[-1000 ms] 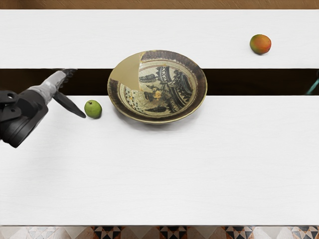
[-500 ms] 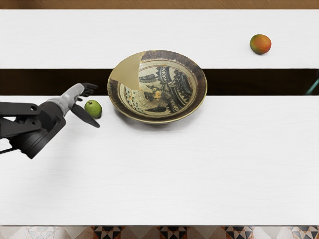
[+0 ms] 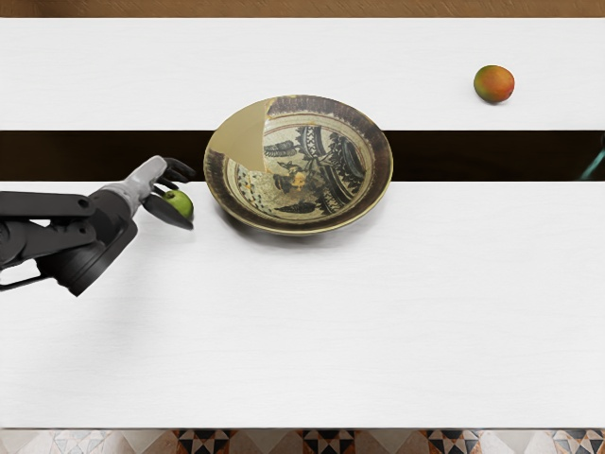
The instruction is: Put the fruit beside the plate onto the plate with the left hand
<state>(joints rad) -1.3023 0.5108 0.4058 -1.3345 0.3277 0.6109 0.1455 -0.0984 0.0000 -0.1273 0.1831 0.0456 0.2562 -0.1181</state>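
Observation:
A small green fruit [image 3: 181, 202] lies on the white table just left of the patterned plate [image 3: 219, 180]. My left hand [image 3: 173, 194] comes in from the left edge and straddles the fruit. Its dark fingers [image 3: 178, 171] reach over the far side and the thumb [image 3: 168, 214] lies along the near side, covering part of the fruit. The fingers are still spread, not clamped, and the fruit rests on the table. The plate is a wide brown bowl-like dish with dark drawings inside and nothing on it.
An orange-red fruit [image 3: 493, 83] sits far off at the back right of the table. A dark gap [image 3: 473, 156] runs across the table behind the plate. A thin teal sliver [image 3: 596, 163] shows at the right edge.
My left hand has moved right and forward from the left edge until its fingers and thumb flank the green fruit. The fruit and plate have not moved.

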